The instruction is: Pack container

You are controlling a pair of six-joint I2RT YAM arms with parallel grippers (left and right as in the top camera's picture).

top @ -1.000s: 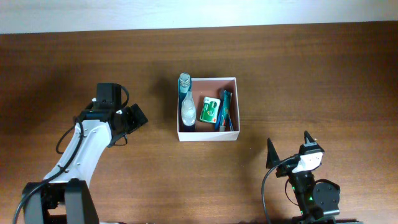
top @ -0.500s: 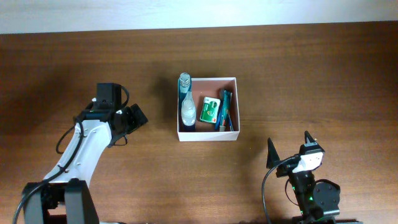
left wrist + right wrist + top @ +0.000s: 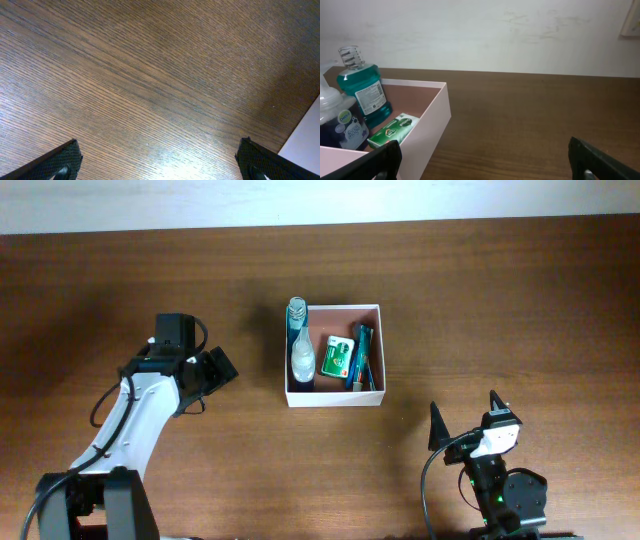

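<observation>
The container [image 3: 335, 397] is a square white-walled box with a pinkish-brown inside at the table's middle. In it lie a clear bottle with teal liquid [image 3: 299, 340], a green-and-white packet [image 3: 337, 357] and a dark blue tube [image 3: 361, 357]. The right wrist view shows its near wall [image 3: 427, 135], the teal bottle [image 3: 362, 92] and the green packet [image 3: 395, 130]. My left gripper [image 3: 218, 368] is open and empty over bare wood, left of the container. My right gripper [image 3: 465, 420] is open and empty near the front edge, right of the container.
The table is dark brown wood [image 3: 480, 300]. A pale wall [image 3: 300, 200] runs along its far edge. A white edge [image 3: 305, 145] shows at the right of the left wrist view.
</observation>
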